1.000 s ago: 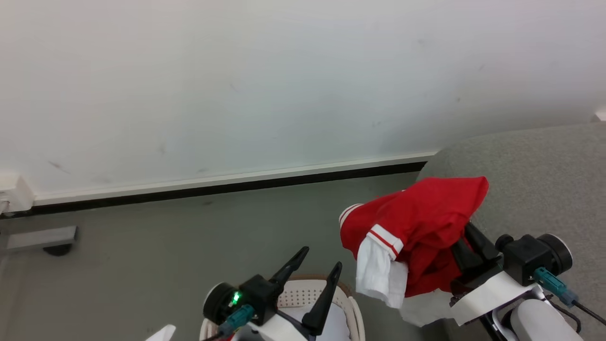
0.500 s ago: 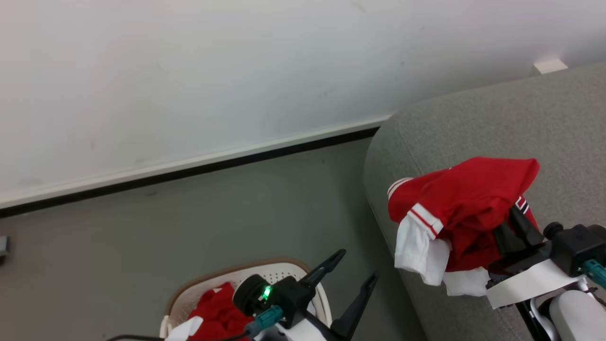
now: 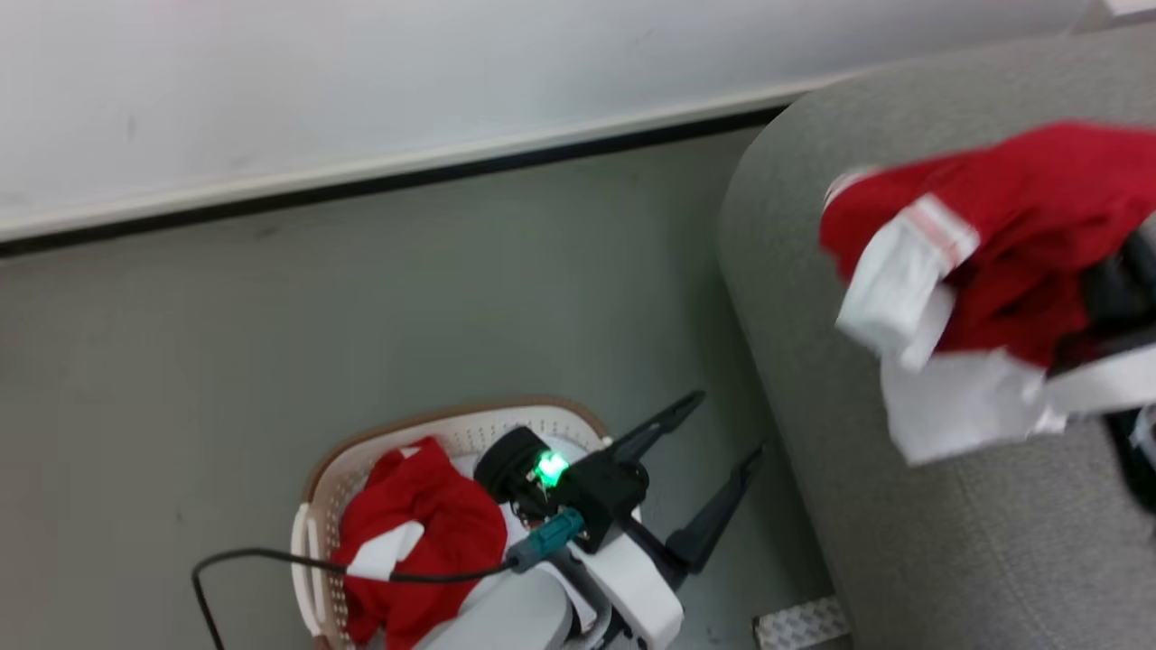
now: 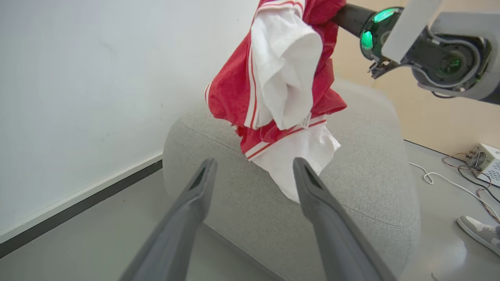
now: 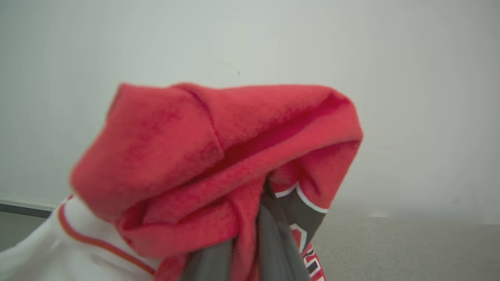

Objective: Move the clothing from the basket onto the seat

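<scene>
The right gripper (image 5: 252, 238) pinches the red jersey (image 3: 1020, 226) tight and holds it up over the grey seat (image 3: 903, 542) (a white part hangs down). The left gripper (image 3: 722, 424) has its 2 fingers spread wide, holding nothing, beside the basket (image 3: 433, 421). More red clothing (image 3: 424, 528) lies in it.

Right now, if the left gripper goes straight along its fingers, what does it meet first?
Left gripper: probably the grey seat, near side. The red jersey hangs its white hem close to that line; depth unclear.
</scene>
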`<state>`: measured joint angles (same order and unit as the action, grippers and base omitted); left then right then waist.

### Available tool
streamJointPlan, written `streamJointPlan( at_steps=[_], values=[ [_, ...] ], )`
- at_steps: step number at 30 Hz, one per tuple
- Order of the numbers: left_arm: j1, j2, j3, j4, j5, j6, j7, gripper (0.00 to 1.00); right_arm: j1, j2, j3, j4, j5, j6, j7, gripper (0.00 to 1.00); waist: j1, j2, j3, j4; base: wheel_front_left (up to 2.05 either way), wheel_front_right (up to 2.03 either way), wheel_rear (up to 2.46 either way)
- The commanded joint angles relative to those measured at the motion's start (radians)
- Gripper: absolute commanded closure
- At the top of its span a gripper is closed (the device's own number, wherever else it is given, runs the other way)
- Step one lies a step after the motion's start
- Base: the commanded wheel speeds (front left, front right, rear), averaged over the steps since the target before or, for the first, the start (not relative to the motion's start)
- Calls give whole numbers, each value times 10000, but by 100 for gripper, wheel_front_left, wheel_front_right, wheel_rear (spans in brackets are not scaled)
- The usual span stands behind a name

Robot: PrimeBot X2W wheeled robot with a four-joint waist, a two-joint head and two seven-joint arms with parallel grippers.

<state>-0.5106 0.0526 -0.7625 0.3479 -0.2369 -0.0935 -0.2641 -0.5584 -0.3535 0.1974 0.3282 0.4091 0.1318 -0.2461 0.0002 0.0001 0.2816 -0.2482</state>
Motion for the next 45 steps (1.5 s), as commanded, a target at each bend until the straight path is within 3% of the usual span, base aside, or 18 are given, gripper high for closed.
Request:
streamJointPlan(
  at_steps=[1, 7, 13, 18, 24, 25, 26, 27, 33, 45],
  values=[
    [-263, 30, 33, 49, 163, -23, -5, 0, -749, -207, -169, 245, 92, -21, 97, 100, -2, -1, 772, 444, 0, 0, 0],
    [-942, 22, 161, 30, 250, -89, -5, 0, -3247, -963, -966, 1641, -16, -23, 781, 100, -2, -1, 1848, 1002, 0, 0, 0],
    [-1433, 14, 422, -172, 284, -82, -5, 0, -5023, -1824, -2378, 3488, -918, -21, 1271, 100, -2, -1, 2784, 1646, 0, 0, 0],
    [-1425, 5, 607, -246, 316, -82, -6, 0, -5387, -2193, -4205, 5211, -2074, -21, 1016, 100, -2, -1, 3096, 2001, 0, 0, 0],
    [-1118, 1, 785, -179, 335, -109, -6, 0, -4760, -1941, -6010, 6737, -3350, -21, 435, 100, -2, -1, 2934, 2021, 0, 0, 0],
    [-1051, 8, 832, -163, 340, -111, -6, 0, -4684, -1832, -6346, 6914, -3556, -21, 301, 90, -2, -1, 2862, 1995, 0, 0, 0],
    [-982, 22, 888, -142, 342, -120, -6, 0, -4582, -1669, -6654, 7046, -3717, -21, 189, 60, -2, -1, 2779, 1967, 0, 0, 0],
    [-913, 37, 941, -124, 339, -123, -6, 0, -4409, -1499, -6893, 7127, -3994, -21, 84, 0, -2, -1, 2688, 1930, 0, 0, 0],
    [-377, 182, 1339, -87, 320, -56, -6, 0, -3433, -479, -7627, 6541, -4747, -21, -202, 0, -2, -1, 1973, 1663, 0, 0, 0],
    [1327, 379, 2362, -182, 80, 189, -6, 0, 796, 1976, -6218, 1426, -4494, -21, -196, 0, -2, -1, -178, 1520, 0, 0, 0]
  ],
)
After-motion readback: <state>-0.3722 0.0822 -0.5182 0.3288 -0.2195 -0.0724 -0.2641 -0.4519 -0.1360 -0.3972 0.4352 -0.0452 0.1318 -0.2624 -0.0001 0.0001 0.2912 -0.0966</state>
